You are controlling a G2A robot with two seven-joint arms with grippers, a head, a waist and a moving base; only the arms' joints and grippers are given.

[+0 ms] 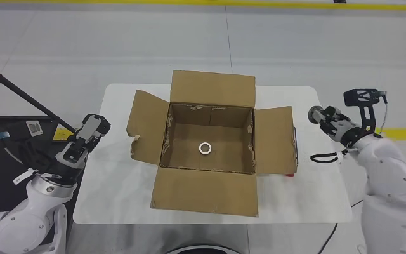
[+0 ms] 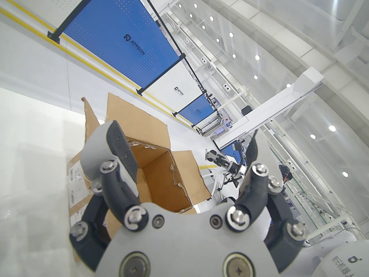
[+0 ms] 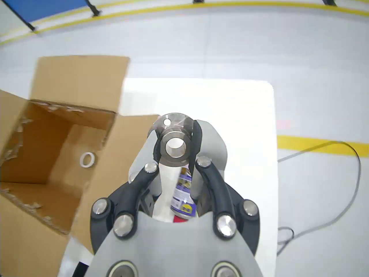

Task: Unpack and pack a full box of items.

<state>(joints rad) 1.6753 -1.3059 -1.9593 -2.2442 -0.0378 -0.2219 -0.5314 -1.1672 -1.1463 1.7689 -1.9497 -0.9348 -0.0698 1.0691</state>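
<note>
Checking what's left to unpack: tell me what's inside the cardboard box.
Only a white ring lies on the floor of the cardboard box. The floor strip against the near wall is hidden by that wall.

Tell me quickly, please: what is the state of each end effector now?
Left end effector: open, holding nothing.
Right end effector: closed on a metal part.

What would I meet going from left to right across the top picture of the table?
Left gripper, open → left box flap → white ring lying inside → right box flap → metal part, held in the right gripper.
</note>
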